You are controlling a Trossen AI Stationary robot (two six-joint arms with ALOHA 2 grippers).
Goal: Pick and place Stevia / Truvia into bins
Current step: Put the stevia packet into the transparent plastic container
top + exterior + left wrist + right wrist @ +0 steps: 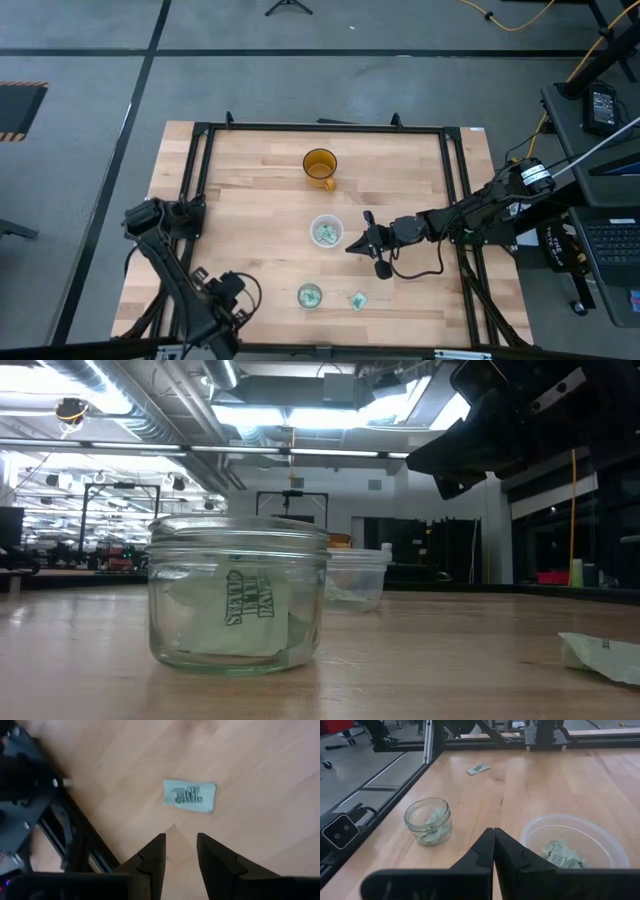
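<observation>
Robotics lab/workshop: exposed ceiling ducts (150, 400), taped concrete floor (90, 60), framed wooden table (260, 200).

Pale-green sachet (190, 796), dark lettering

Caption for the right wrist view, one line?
Shut right gripper hovers over the table between a glass jar and a plastic tub, both holding sachets; one sachet lies loose beyond.

We count two bins, a wide clear tub (326, 232) and a small glass jar (310, 296), one orange cup (320, 167), and two loose sachets (357, 299).
</observation>
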